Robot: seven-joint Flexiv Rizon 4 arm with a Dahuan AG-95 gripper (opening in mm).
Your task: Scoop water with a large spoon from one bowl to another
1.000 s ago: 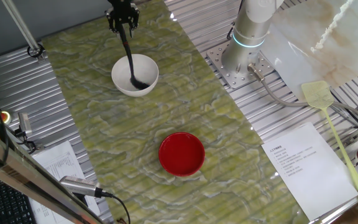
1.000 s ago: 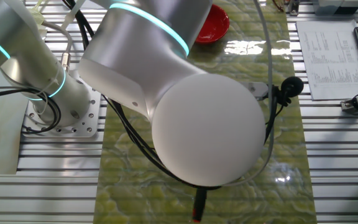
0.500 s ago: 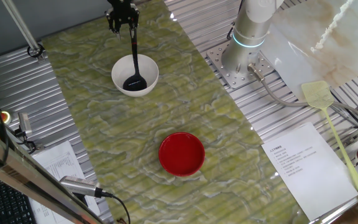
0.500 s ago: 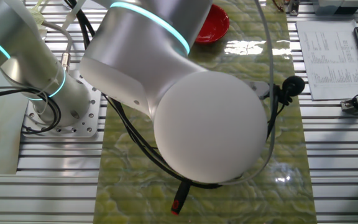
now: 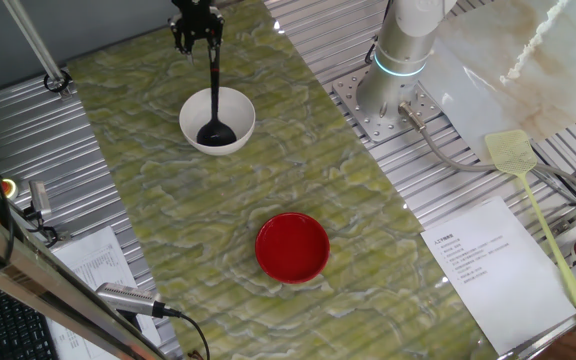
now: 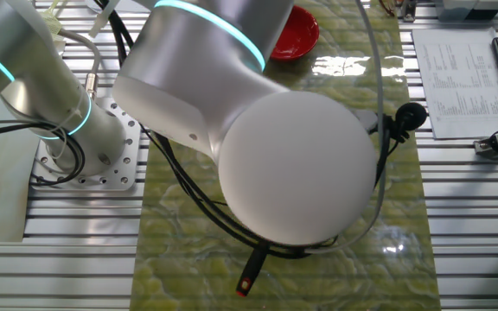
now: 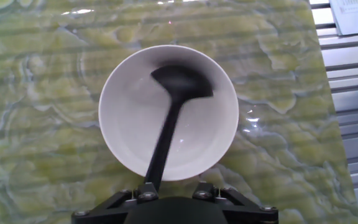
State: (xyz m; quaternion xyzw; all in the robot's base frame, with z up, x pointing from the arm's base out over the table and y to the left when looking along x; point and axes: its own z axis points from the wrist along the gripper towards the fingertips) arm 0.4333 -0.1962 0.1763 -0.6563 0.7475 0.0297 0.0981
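Swung upright since earlier, large spoon (image 5: 213, 95) hangs clamped in end effector (image 5: 196, 30), scoop inside white bowl (image 5: 233, 106).

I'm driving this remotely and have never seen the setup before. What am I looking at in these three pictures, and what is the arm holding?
It is one silver robot arm bolted beside a green marbled mat. Two pictures come from fixed cameras on different sides; in the second, the arm's big joint blocks most of the scene. The third looks down from the hand itself. The two-finger gripper holds the black long-handled ladle by the top of its handle, its scoop down inside the round white bowl. The round red bowl sits apart, nearer the camera. Off the mat lie a printed sheet and a yellow fly swatter. I cannot make out any water.
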